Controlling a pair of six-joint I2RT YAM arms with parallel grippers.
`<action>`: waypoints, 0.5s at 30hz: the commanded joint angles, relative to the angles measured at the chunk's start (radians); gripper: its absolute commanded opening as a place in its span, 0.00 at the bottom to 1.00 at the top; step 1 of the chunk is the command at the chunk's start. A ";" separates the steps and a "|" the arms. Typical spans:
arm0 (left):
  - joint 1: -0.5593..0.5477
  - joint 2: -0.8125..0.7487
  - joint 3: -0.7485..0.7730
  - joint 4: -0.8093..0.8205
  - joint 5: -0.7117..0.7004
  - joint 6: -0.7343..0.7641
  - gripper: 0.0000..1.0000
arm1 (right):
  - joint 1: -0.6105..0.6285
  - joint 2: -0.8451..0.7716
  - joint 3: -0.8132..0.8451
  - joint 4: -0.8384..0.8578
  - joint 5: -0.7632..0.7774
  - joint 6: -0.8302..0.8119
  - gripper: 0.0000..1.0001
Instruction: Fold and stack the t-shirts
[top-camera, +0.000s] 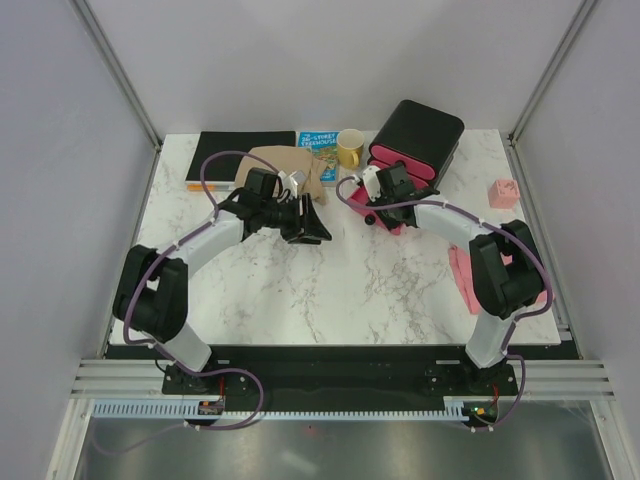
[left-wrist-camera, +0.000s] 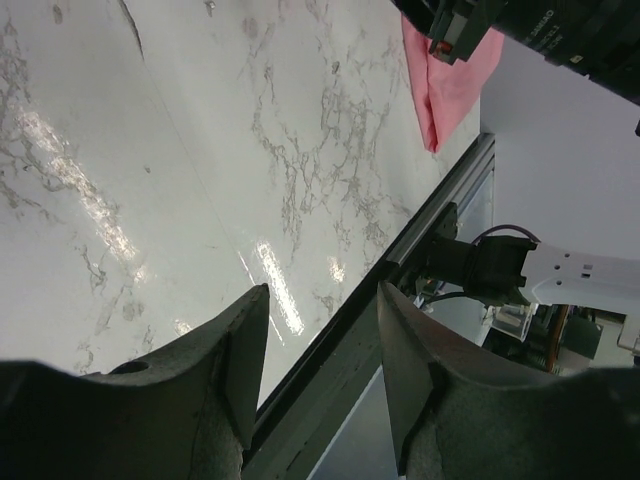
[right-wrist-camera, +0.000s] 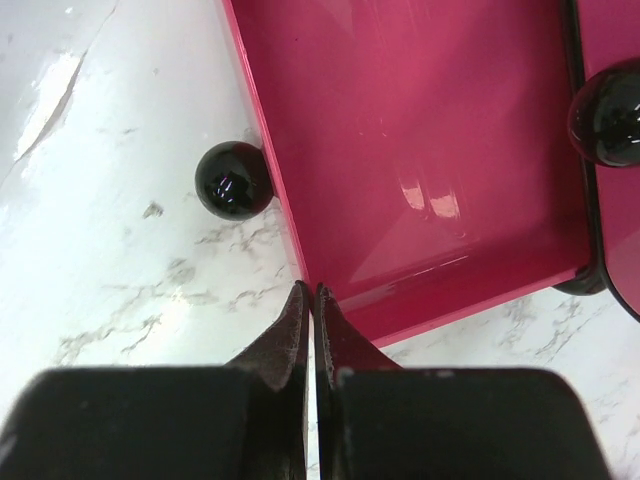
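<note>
nearest, a black plate (top-camera: 330, 365) along the table's near edge holds both arm bases, well in front of the mug (top-camera: 350, 148). beyond it spreads the table (top-camera: 330, 290), glossy white marble with grey veins, closed in by plain white walls (top-camera: 60, 150) and slanted metal posts (top-camera: 115, 65).

the pink shirt (top-camera: 462, 280) lies at the table's right edge beside the right arm, in front and to the right of the mug. the left gripper (left-wrist-camera: 320, 370) hangs over bare marble in front and slightly left of the mug, its fingers spread with nothing between them. the right gripper (right-wrist-camera: 312, 300) is just in front and right of the mug, fingers closed on the front lip of an open pink drawer (right-wrist-camera: 420, 150).

a pink block (top-camera: 503, 193) sits far to the mug's right. the tan shirt (top-camera: 285, 165) lies bunched just left of the mug. a blue book (top-camera: 318, 143) is beside the mug on the left and a black book (top-camera: 240, 150) is further left. the drawer box (top-camera: 415, 140) stands just right of the mug.
</note>
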 joint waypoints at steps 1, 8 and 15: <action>0.009 -0.058 0.032 -0.021 -0.002 0.032 0.54 | 0.011 -0.081 -0.008 -0.004 0.036 0.045 0.00; 0.014 -0.084 -0.005 -0.032 -0.010 0.045 0.54 | 0.017 -0.082 -0.014 0.008 0.011 0.060 0.00; 0.031 -0.107 -0.011 -0.040 -0.019 0.051 0.54 | 0.112 -0.127 -0.034 -0.038 0.011 0.098 0.00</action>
